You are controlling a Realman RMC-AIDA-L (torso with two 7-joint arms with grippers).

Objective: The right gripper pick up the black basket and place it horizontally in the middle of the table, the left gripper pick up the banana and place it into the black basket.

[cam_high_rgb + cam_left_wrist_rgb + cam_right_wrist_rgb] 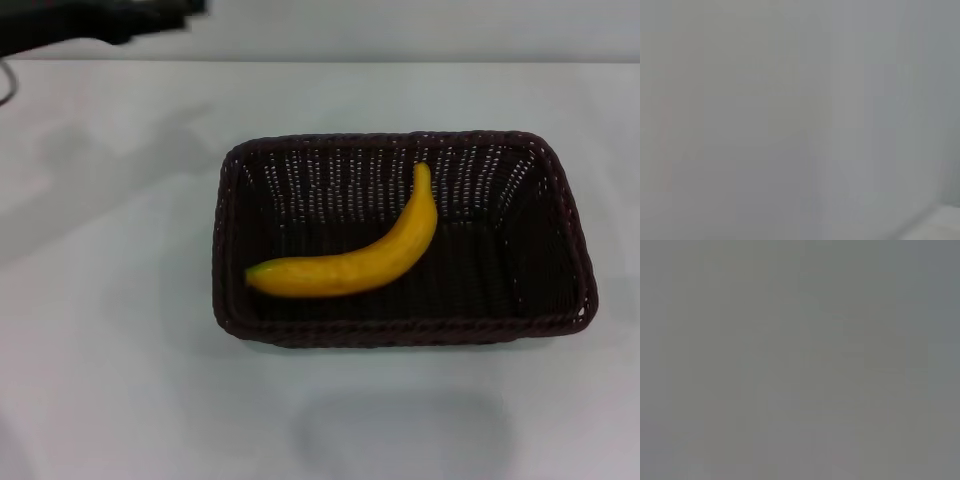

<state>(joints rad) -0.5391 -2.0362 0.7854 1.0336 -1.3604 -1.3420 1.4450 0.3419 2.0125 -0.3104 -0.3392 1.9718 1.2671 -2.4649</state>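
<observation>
The black basket (570, 225) lies lengthwise across the middle of the white table (110, 330) in the head view. The yellow banana (365, 262) lies inside it on the basket floor, its greenish stem end towards the left and its tip towards the back. A dark part of the left arm with the left gripper (165, 12) shows at the top left corner, high and far from the basket. The right gripper is out of view. Both wrist views show only a plain grey surface.
The table's far edge meets a pale wall at the top. A dark cable (8, 85) curves at the far left edge. The arm's faint shadow lies on the table left of the basket.
</observation>
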